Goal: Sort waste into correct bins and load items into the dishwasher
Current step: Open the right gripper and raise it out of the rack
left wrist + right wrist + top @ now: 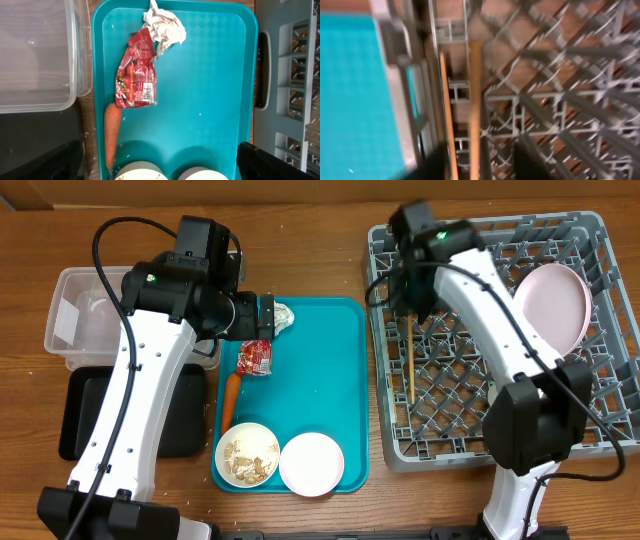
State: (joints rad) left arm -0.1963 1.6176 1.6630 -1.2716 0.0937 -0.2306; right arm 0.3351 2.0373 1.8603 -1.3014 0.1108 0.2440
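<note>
My left gripper (160,167) hangs open above the teal tray (210,100); its dark fingers (260,160) frame two white bowls at the near edge. One bowl (247,453) holds beige crumbs, the other (311,464) looks empty. A crumpled paper ball (162,27) touches the red-and-silver snack wrapper (136,75). My right gripper (485,160) is open low over the grey dish rack (500,420). Two wooden chopsticks (474,100) lie on the rack's grid between its fingers. A large pale pink plate (555,302) stands in the rack's far right. The clear tub (85,315) and black tray (75,415) sit at the left.
An orange carrot (112,132) lies along the teal tray's left rim beside the wrapper. Loose crumbs are scattered near the carrot's tip. The left arm's white links (130,410) cover part of the black tray. The right wrist view is blurred.
</note>
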